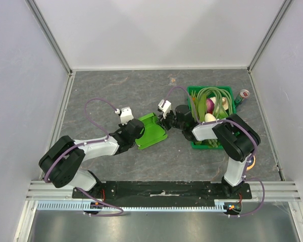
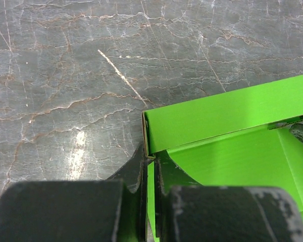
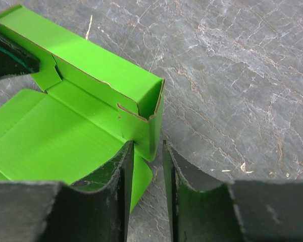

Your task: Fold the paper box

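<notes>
The small lime-green thin-card paper box point(image 1: 152, 132) lies half-formed on the grey marbled table point(image 1: 131, 85), between the two arms. Its base panel is flat and one long wall point(image 3: 91, 63) is folded up into a hollow rim. That wall's long axis runs straight from one gripper to the other, so neither arm is nearer. The left gripper point(image 2: 150, 164) is clamped on the card at one end corner, its fingers nearly meeting with only the sheet between them. The right gripper point(image 3: 146, 148) straddles the opposite end corner with its jaws narrowly parted. A sliver of table shows beside one finger, so it looks released. The larger dark-green plastic crate point(image 1: 230, 91) of vegetables stands just beyond the right arm.
</notes>
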You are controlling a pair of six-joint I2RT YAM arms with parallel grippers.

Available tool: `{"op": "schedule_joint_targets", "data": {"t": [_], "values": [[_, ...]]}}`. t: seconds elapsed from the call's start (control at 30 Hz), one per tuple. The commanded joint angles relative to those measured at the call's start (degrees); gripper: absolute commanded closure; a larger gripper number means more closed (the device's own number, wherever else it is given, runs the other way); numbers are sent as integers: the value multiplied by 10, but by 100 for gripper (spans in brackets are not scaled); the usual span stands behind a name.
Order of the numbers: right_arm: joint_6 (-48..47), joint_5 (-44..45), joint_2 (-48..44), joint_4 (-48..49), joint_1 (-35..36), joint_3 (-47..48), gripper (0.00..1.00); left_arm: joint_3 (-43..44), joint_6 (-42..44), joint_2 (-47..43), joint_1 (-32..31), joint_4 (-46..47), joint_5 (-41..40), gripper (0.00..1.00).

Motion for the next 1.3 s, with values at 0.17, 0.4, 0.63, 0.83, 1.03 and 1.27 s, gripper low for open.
{"op": "schedule_joint_targets", "data": {"t": [0.17, 0.4, 0.63, 0.83, 1.03, 1.27], "values": [[10, 73, 19, 89, 32, 23, 70, 20, 28, 26, -6, -46, 27, 98], [28, 89, 37, 71, 40, 57, 85, 15, 22, 25, -7, -45, 29, 98], [62, 134, 43, 97, 63, 62, 82, 16, 16, 28, -7, -50, 28, 98], [61, 161, 51, 91, 66, 77, 75, 19, 16, 25, -7, -53, 27, 98], [61, 175, 57, 84, 67, 85, 69, 19, 16, 25, -7, -55, 28, 98], [51, 164, 65, 74, 66, 100, 80, 17, 16, 23, -7, -56, 26, 98]]}}
